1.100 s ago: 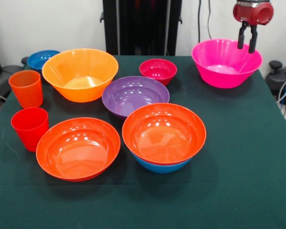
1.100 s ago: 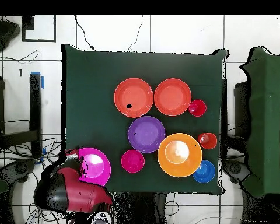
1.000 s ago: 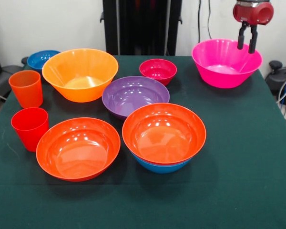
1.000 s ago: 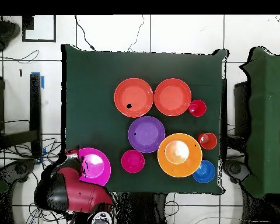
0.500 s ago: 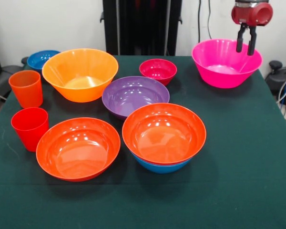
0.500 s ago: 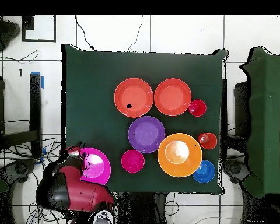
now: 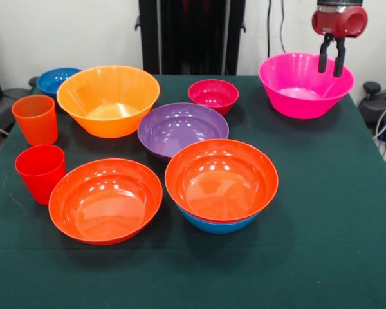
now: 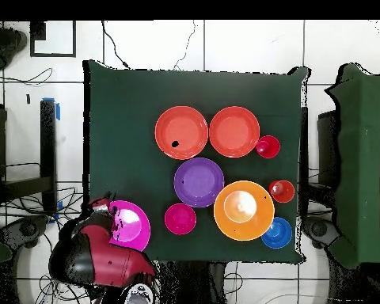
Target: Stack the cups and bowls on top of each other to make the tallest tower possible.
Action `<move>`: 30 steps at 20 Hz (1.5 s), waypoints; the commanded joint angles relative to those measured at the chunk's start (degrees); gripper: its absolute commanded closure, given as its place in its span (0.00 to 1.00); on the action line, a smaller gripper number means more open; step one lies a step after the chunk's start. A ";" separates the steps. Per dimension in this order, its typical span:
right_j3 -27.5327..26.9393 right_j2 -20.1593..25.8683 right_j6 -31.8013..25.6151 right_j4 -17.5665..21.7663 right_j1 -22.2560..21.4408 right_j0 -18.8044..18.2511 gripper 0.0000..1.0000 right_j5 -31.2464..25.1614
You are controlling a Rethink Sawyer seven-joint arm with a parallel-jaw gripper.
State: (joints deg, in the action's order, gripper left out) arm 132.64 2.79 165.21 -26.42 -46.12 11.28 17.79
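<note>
My gripper (image 7: 329, 61) is open and empty. It hangs over the far rim of the large pink bowl (image 7: 302, 87) at the table's far right; in the overhead view it (image 8: 114, 229) overlaps that bowl (image 8: 132, 224). The tower is a red-orange bowl (image 7: 221, 180) nested in the medium blue bowl (image 7: 217, 226). The second red-orange bowl (image 7: 105, 199) sits to its left. The purple bowl (image 7: 182, 129), small magenta bowl (image 7: 213, 95), yellow-orange bowl (image 7: 108, 100) and small blue bowl (image 7: 56, 79) stand behind. The ribbed orange cup (image 7: 35, 119) and red cup (image 7: 40, 172) stand at the left.
The table is covered in dark green cloth (image 7: 321, 212). The robot's black pedestal (image 7: 192, 35) stands behind the far edge. Cables and dark objects lie beside the table at both sides.
My gripper has shifted very slightly over the pink bowl. The bowls and cups have not moved.
</note>
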 commanded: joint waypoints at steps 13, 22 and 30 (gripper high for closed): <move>-9.01 1.01 9.15 -2.62 10.09 0.74 0.00 3.78; -10.25 1.66 10.91 -1.65 12.84 0.49 0.00 6.34; -11.75 2.56 11.66 -1.63 15.86 0.14 0.00 9.09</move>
State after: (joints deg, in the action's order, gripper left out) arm 124.51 1.36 165.20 -26.44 -33.66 11.44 24.28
